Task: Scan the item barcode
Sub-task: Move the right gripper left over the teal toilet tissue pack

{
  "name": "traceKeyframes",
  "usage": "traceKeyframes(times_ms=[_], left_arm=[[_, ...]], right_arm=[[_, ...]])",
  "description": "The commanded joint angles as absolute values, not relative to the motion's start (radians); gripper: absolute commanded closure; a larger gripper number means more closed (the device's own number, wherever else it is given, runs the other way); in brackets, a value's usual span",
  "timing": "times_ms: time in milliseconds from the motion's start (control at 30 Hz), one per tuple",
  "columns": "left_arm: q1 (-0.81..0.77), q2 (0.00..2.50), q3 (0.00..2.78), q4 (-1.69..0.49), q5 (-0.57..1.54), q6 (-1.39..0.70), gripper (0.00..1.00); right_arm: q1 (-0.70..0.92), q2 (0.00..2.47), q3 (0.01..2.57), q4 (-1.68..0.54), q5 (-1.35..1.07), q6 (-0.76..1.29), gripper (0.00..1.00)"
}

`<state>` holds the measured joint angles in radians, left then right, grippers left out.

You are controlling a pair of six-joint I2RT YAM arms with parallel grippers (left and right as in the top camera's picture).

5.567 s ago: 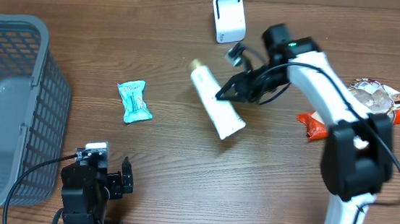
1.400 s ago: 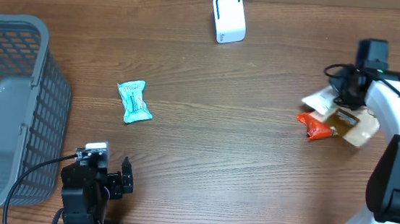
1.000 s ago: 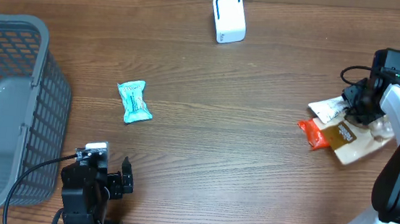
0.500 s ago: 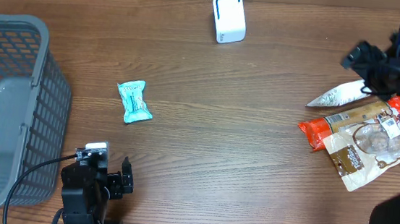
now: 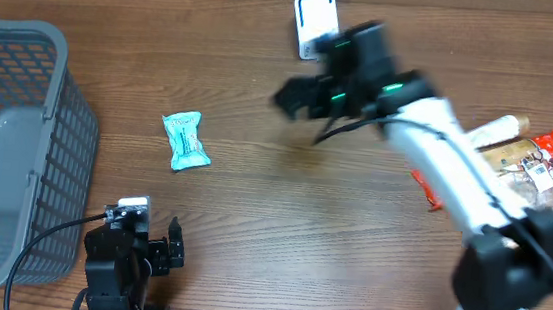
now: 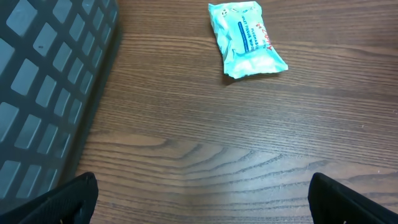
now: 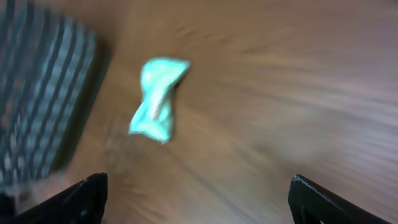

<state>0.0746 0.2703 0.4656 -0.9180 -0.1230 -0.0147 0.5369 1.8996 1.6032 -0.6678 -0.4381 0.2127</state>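
Right claw released: in its wrist view the 2 fingertips sit at the bottom corners, wide apart, nothing between them. Overhead the right claw is a dark, motion-blurred shape over the table, just near-left of the scanner. Can't see it touching anything. Right arm runs from the near right edge diagonally toward far centre.

Left claw released too. Its 2 dark fingertips are at the bottom corners of its wrist view, holding nothing. Left arm sits at the near edge, left of centre.

Item: teal packet lies flat on the table, left of centre. It is well apart from both claws, left of the right claw and far of the left claw. The left wrist view has the teal packet ahead and slightly right, blue label up, print too small to read. The right wrist view has the teal packet ahead-left, blurred.

Scanner: white box with a dark rim, at far centre.

Grey mesh basket at the left edge, apart from the teal packet. The basket wall fills the left of the left wrist view.

Right edge: pile of 3, namely cream tube, orange pack and brown bag. They touch or overlap, and the arm hides part of them.
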Motion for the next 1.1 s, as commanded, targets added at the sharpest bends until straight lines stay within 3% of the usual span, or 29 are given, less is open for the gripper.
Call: traceKeyframes(times_ms=[0, 300, 1067], left_arm=[[0.080, 0.266, 0.464, -0.916, -0.113, 0.004, 0.01], [0.080, 0.266, 0.464, -0.916, -0.113, 0.004, 0.00], [0.080, 0.266, 0.464, -0.916, -0.113, 0.004, 0.00]], right_arm=[[0.626, 1.959, 1.638, -0.636, -0.412, 0.173, 0.07], [0.721, 2.113, 1.802, -0.685, -0.447, 0.151, 0.08], [0.836, 2.279, 1.801, -0.491, -0.426, 0.126, 0.11]])
